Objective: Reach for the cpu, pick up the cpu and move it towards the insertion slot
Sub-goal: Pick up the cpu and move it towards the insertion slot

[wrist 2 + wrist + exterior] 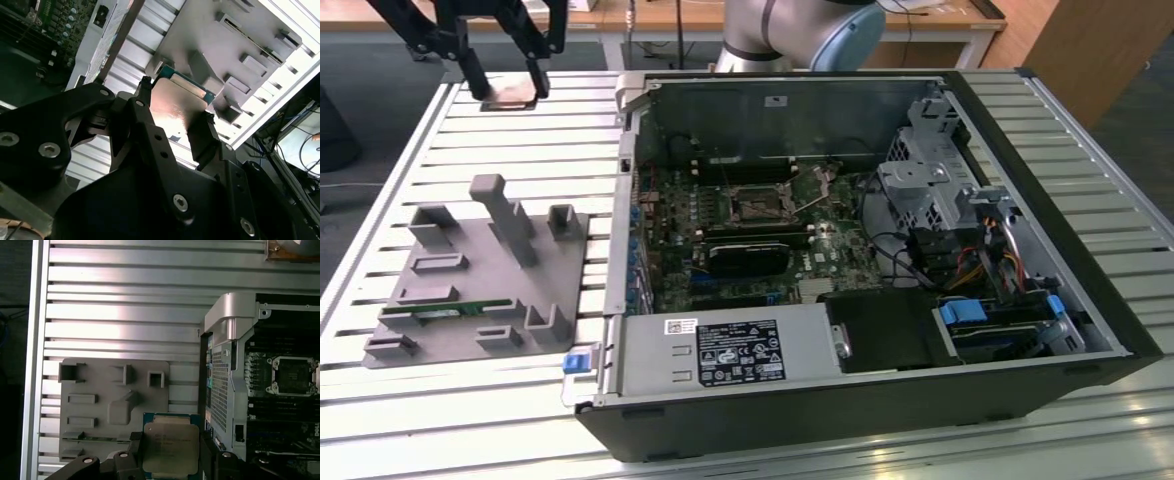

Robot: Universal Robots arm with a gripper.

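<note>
My gripper (507, 88) is shut on the cpu (511, 98), a flat silvery square held by two opposite edges. It hangs above the slatted table at the far end of the exterior view's left, outside the case. In the first wrist view the cpu (171, 446) sits between the black fingers (134, 452), its metal top facing the camera. The second wrist view shows the cpu (176, 102) from below, in the gripper (175, 109). The insertion slot (757, 205) lies open on the motherboard inside the case, well to the right of the gripper; the first wrist view shows the insertion slot (294, 376) too.
An open computer case (1014, 160) fills the exterior view's right, its wall (227, 325) between gripper and socket. A grey plastic block (480, 265) with raised posts lies left of it, with a green memory stick (447, 311) in it. The arm's base (787, 30) stands behind.
</note>
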